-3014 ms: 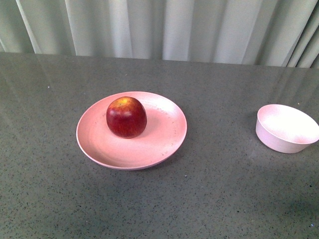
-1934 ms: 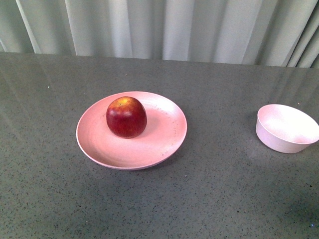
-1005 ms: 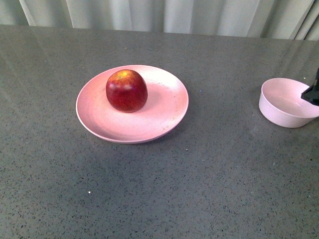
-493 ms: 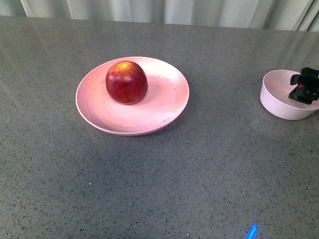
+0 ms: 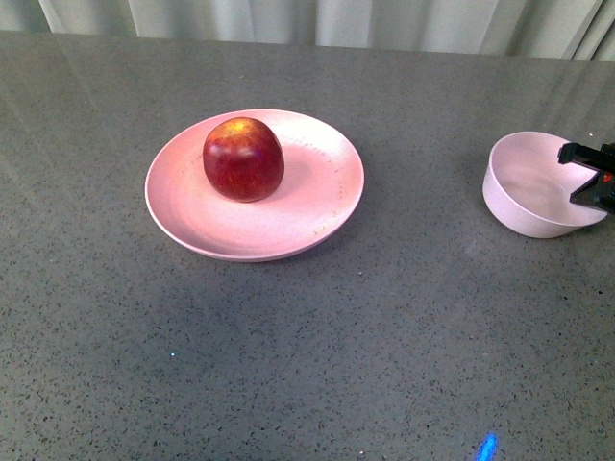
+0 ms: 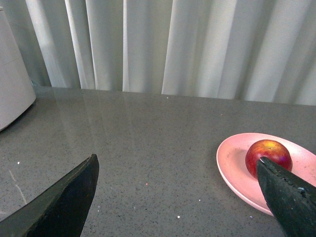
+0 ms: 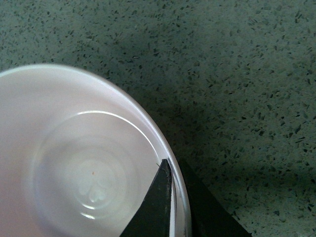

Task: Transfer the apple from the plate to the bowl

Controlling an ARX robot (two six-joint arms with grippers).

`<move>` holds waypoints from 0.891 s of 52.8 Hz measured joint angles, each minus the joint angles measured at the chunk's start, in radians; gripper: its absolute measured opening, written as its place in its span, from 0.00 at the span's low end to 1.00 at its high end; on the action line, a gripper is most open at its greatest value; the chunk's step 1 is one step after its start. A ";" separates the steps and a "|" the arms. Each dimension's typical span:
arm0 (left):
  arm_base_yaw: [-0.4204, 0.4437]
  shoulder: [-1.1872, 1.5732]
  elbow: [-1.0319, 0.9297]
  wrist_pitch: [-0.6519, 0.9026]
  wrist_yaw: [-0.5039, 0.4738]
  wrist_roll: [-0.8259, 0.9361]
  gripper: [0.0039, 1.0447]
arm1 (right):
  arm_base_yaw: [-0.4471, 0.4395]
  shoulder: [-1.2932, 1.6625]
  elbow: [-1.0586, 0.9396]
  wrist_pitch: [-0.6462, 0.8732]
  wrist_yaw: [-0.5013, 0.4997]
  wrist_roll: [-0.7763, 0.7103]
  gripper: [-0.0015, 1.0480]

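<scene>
The dark-red apple (image 5: 243,158) sits on the salmon-pink plate (image 5: 317,206) left of centre on the table. The pale bowl (image 5: 527,187) is at the right, tilted, empty, with its rim pinched by my right gripper (image 5: 588,178). In the right wrist view the bowl (image 7: 74,163) fills the left part of the frame and the gripper (image 7: 175,170) is shut on its rim, one finger inside, one outside. My left gripper (image 6: 177,168) is open and empty above bare table; the apple (image 6: 268,154) and plate (image 6: 232,165) lie just behind one fingertip (image 6: 284,190). The left gripper is out of the front view.
A grey speckled table (image 5: 336,355) carries everything. Pale curtains (image 6: 173,44) hang along its far edge. A white object (image 6: 12,79) stands at the table's edge in the left wrist view.
The front view tilted down. My right gripper came in from the right and closed on the bowl's rim; the bowl has shifted a little left and tipped. Apple and plate have not moved.
</scene>
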 joint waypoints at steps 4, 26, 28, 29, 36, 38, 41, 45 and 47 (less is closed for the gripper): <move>0.000 0.000 0.000 0.000 0.000 0.000 0.92 | 0.023 -0.006 0.000 -0.005 -0.004 0.011 0.02; 0.000 0.000 0.000 0.000 0.000 0.000 0.92 | 0.209 0.010 0.085 -0.069 0.013 0.047 0.02; 0.000 0.000 0.000 0.000 0.000 0.000 0.92 | 0.213 0.016 0.086 -0.074 0.015 0.047 0.02; 0.000 0.000 0.000 0.000 0.000 0.000 0.92 | 0.215 0.021 0.086 -0.078 0.016 0.047 0.02; 0.000 0.000 0.000 0.000 0.000 0.000 0.92 | 0.217 0.040 0.086 -0.098 0.028 0.047 0.02; 0.000 0.000 0.000 0.000 0.000 0.000 0.92 | 0.215 0.043 0.087 -0.100 0.024 0.047 0.02; 0.000 0.000 0.000 0.000 0.000 0.000 0.92 | 0.214 0.043 0.089 -0.103 0.027 0.046 0.02; 0.000 0.000 0.000 0.000 0.000 0.000 0.92 | 0.209 0.043 0.090 -0.103 0.024 0.044 0.02; 0.000 0.000 0.000 0.000 0.000 0.000 0.92 | 0.208 0.043 0.090 -0.103 0.022 0.043 0.02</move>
